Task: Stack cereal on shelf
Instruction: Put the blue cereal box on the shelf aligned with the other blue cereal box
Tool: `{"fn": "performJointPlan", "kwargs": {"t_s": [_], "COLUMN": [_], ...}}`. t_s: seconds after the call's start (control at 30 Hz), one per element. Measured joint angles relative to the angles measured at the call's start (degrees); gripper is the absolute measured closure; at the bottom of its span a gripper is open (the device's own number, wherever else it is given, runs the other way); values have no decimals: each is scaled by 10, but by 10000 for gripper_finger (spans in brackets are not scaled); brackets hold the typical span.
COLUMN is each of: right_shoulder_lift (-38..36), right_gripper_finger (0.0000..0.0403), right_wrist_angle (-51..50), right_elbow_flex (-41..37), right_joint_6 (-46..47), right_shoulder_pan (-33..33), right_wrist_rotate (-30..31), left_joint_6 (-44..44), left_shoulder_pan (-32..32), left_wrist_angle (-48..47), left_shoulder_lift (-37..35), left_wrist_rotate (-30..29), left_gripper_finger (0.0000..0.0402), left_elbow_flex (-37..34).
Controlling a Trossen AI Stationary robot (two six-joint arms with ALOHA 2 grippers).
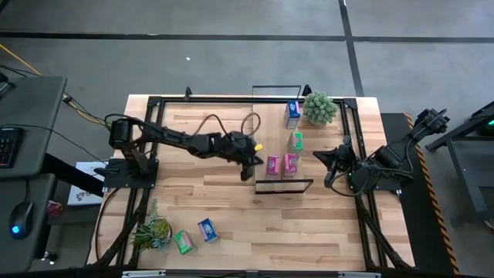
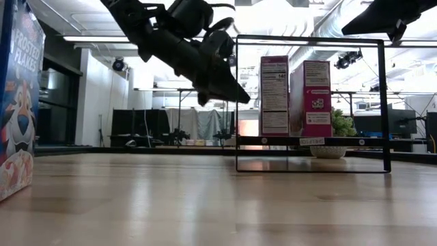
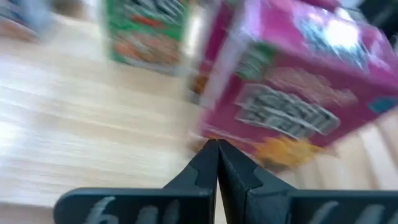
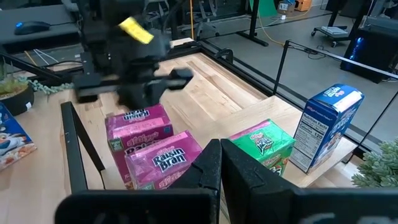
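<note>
Two pink cereal boxes (image 1: 272, 164) (image 1: 290, 164) stand upright side by side on the shelf (image 2: 307, 141), a light plank with a black wire frame (image 1: 283, 181). A green box (image 1: 296, 141) and a blue box (image 1: 292, 113) stand farther back on it. My left gripper (image 1: 248, 171) is shut and hangs just left of the nearer pink box (image 3: 292, 93), pointing at it with a gap between. My right gripper (image 1: 330, 168) is shut and waits right of the shelf. Another green box (image 1: 183, 242) and blue box (image 1: 207, 230) lie at the table's near left.
A spiky potted plant (image 1: 319, 108) stands at the shelf's far end, and another (image 1: 150, 232) at the near left beside the loose boxes. The blue box near the low camera (image 2: 13, 102) fills that view's left edge. Bare tabletop lies between the shelf and the near edge.
</note>
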Motion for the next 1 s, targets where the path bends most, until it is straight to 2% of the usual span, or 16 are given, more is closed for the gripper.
{"fn": "performJointPlan", "kwargs": {"t_s": [0.17, 0.27, 0.4, 0.6, 0.7, 0.8, 1.0], "right_shoulder_lift": [0, 0, 0, 1, 1, 1, 1], "right_gripper_finger": [403, 403, 403, 403, 403, 403, 403], "right_wrist_angle": [3, 3, 3, 0, -1, -1, 0], "right_elbow_flex": [0, 0, 0, 0, 0, 0, 0], "right_joint_6": [0, 0, 0, -2, -16, -29, -35], "right_shoulder_pan": [0, 0, 0, 0, 0, 0, 0], "right_wrist_rotate": [-1, -2, -5, -13, 4, 32, 92], "left_joint_6": [35, 52, 56, 57, 59, 60, 66], "left_shoulder_pan": [27, 44, 59, 51, 39, 34, 34], "left_wrist_angle": [-29, -14, 79, 271, 356, 384, 387], "left_shoulder_lift": [-60, -112, -186, -298, -339, -373, -408], "left_wrist_rotate": [-33, -47, -52, -51, -50, -51, -57], "left_gripper_finger": [402, 402, 401, 401, 401, 402, 402], "left_elbow_flex": [-11, -34, -112, -288, -361, -397, -400]}}
